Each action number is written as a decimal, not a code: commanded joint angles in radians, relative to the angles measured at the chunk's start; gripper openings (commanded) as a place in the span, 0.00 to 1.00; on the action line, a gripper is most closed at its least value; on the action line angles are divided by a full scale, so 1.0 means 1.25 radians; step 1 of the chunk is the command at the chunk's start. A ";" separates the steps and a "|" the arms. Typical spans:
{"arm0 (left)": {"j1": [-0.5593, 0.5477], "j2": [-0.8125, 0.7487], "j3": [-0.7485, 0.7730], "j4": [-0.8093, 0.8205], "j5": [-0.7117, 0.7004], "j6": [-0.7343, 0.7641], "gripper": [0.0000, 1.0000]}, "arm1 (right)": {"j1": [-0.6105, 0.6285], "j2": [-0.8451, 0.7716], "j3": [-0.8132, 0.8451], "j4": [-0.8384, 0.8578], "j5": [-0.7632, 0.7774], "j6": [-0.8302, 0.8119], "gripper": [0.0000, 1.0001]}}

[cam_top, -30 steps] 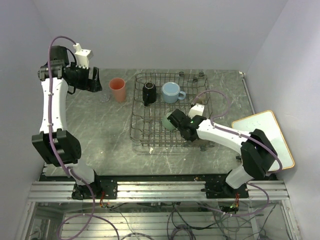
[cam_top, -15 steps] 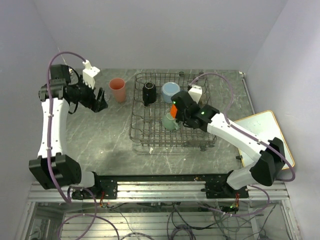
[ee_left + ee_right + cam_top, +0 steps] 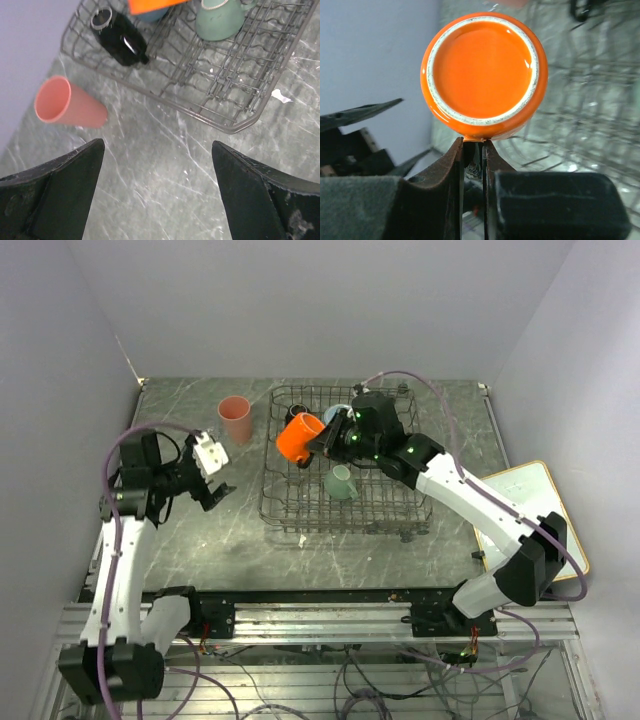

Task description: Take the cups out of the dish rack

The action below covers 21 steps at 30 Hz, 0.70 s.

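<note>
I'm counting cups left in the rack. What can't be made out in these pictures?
Light-blue mug: left wrist view, only a sliver behind the orange mug.
Orange mug's handle: right wrist view, mostly hidden between the right gripper's jaws.
Dish rack: right wrist view, blurred behind the mug.

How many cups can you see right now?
5: pink cup on the table, orange mug in the right gripper, black mug, blue mug and green cup in the rack. More may be hidden.

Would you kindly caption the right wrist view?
The right gripper holds the orange mug over the dish rack.
</note>
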 commanded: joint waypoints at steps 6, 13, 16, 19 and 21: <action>-0.064 -0.222 -0.163 0.320 0.050 -0.009 0.98 | 0.004 -0.021 -0.128 0.421 -0.331 0.259 0.00; -0.101 -0.279 -0.208 0.423 0.050 0.009 0.94 | 0.032 -0.012 -0.200 0.576 -0.395 0.366 0.00; -0.110 -0.280 -0.198 0.361 0.056 0.092 0.91 | 0.048 -0.012 -0.217 0.619 -0.400 0.390 0.00; -0.111 -0.293 -0.206 0.375 0.039 0.106 0.87 | 0.063 -0.010 -0.216 0.624 -0.402 0.392 0.00; -0.111 -0.297 -0.206 0.392 0.025 0.082 0.85 | 0.067 -0.007 -0.223 0.646 -0.415 0.412 0.00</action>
